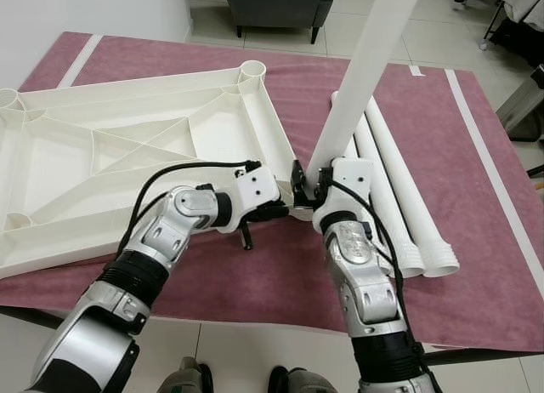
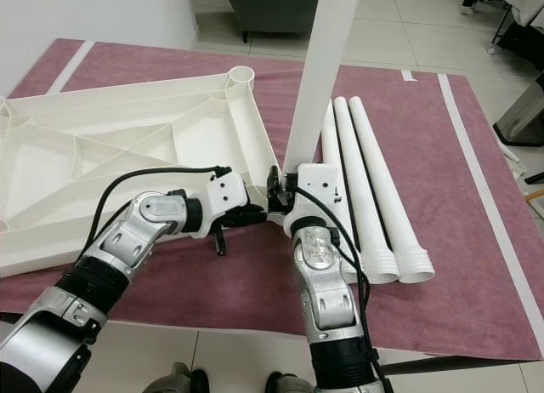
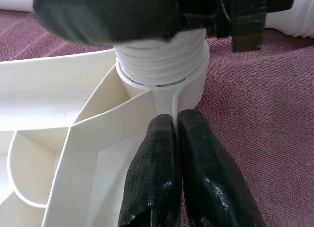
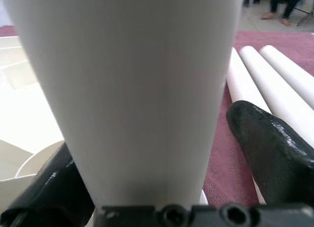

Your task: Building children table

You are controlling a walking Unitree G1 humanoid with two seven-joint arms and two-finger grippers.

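The white tabletop lies underside up on the maroon mat, its ribs showing. My right gripper is open around a white table leg, which stands nearly upright, leaning slightly right, over the tabletop's near right corner. In the left wrist view the leg's threaded end sits in the corner socket. My left gripper is shut on the tabletop's thin rim just beside that socket. In the right wrist view the leg runs between the two black fingers.
Three spare white legs lie side by side on the mat to the right of the raised leg. A grey armchair stands on the tiled floor beyond the mat. A metal frame is at the far right.
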